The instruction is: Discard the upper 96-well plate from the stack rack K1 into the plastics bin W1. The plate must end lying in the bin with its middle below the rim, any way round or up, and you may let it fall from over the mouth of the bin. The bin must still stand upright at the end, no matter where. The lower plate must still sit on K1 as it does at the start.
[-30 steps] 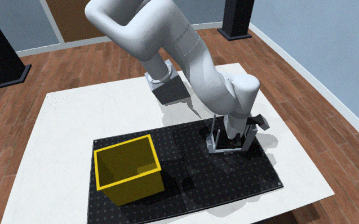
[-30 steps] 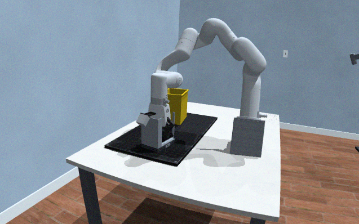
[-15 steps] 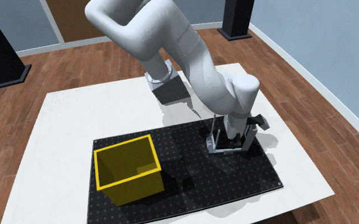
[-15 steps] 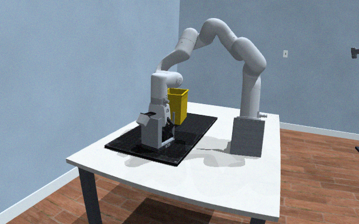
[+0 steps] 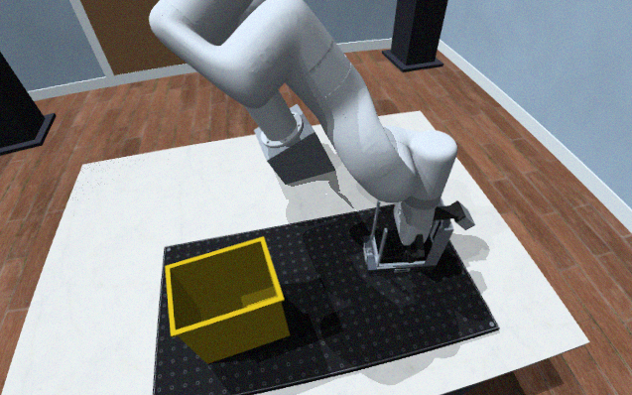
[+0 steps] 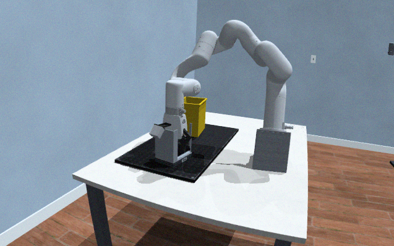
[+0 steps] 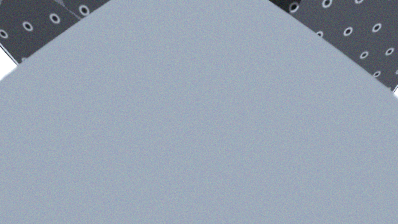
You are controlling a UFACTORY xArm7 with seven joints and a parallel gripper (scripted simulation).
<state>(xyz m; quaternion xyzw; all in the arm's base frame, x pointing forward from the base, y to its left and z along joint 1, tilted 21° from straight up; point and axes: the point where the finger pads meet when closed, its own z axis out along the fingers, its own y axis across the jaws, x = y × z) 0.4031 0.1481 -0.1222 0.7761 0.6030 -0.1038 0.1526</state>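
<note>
Grasp stage at stack rack K1. End effector reaches down into the rack, its fingers closed wide on the upper 96-well plate; the fingers themselves are hidden behind the wrist and rack posts in the top and exterior views. Close to the camera, the rack's tall side block fills the wrist view as a flat, pale grey-blue face with one corner pointing up; no wells can be made out there. The upper plate appears not yet lifted out of the rack. The lower plate, beneath it, cannot be seen. Plastics bin W1, yellow and upright with an open mouth, stands well apart from the end effector on the same black perforated mat covering the white surface. Judged remaining: lift clear of the posts, carry over the bin mouth, release.
</note>
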